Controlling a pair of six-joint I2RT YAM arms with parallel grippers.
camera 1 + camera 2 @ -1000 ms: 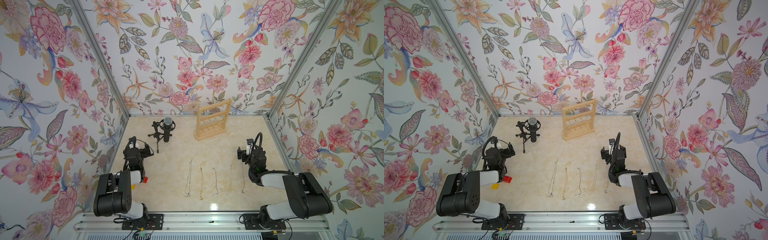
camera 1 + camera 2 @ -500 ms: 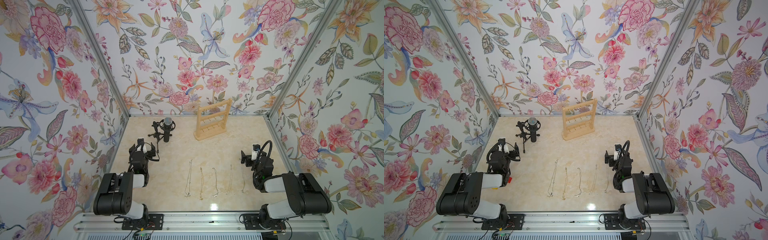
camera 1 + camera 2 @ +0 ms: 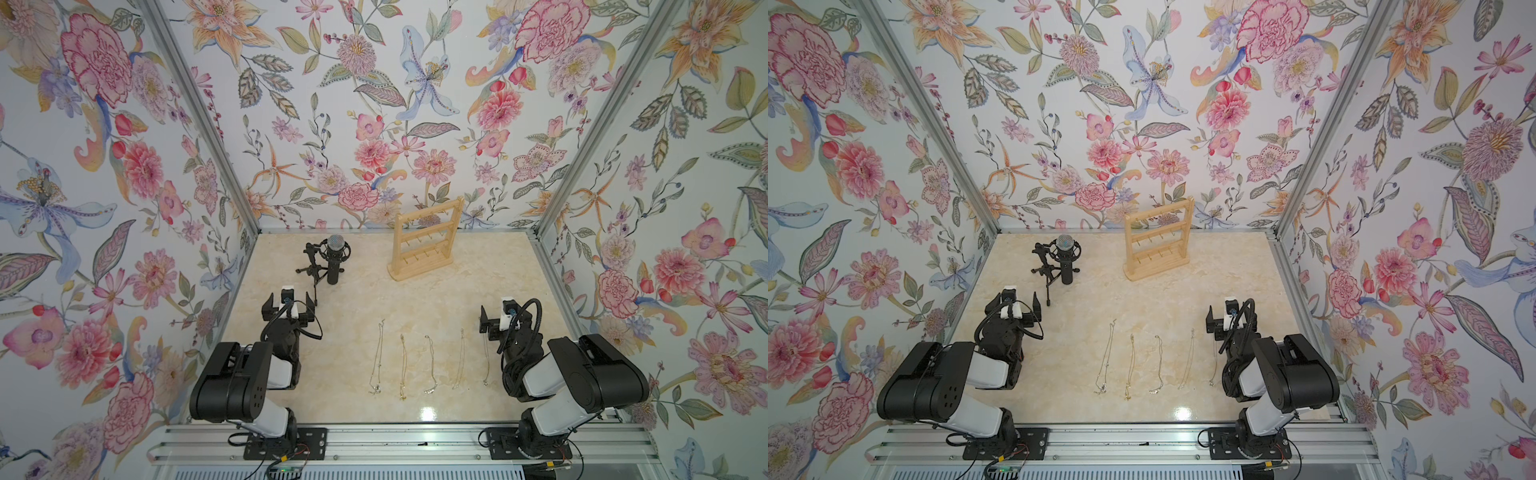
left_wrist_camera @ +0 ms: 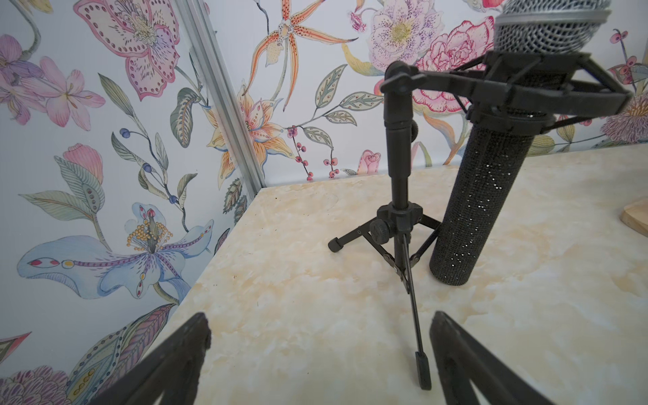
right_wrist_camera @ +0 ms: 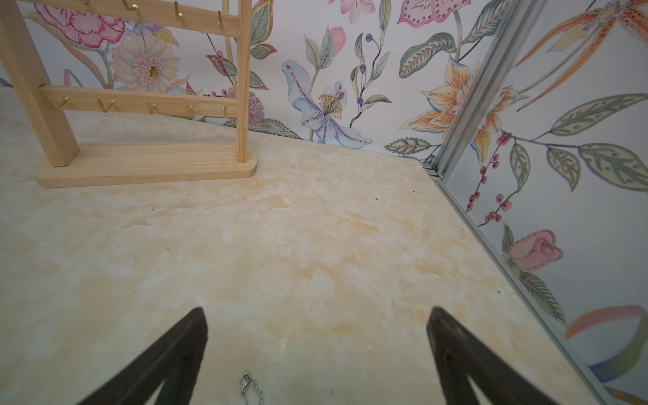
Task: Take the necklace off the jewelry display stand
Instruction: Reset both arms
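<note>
Five thin metal chain necklaces [image 3: 431, 365] lie side by side on the cream marbled tabletop [image 3: 415, 299], well apart from the pale wooden jewelry display stand [image 3: 423, 245]; our left gripper [image 4: 319, 321] and right gripper [image 5: 315, 315] gape wide.

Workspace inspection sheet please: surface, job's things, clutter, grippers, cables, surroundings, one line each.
Surface: marble-look tabletop, glare spot near the front edge.
Job's things: jewelry display stand upright at the back, no necklace seen on its hooks; five necklaces lie in a row nearer the front.
Clutter: microphone on a black tripod, ahead of the left gripper.
Grippers: left gripper and right gripper open, fingers empty.
Cables: black cable loops at each wrist; loose wires under the base rail.
Surroundings: floral walls, aluminium frame posts.
</note>
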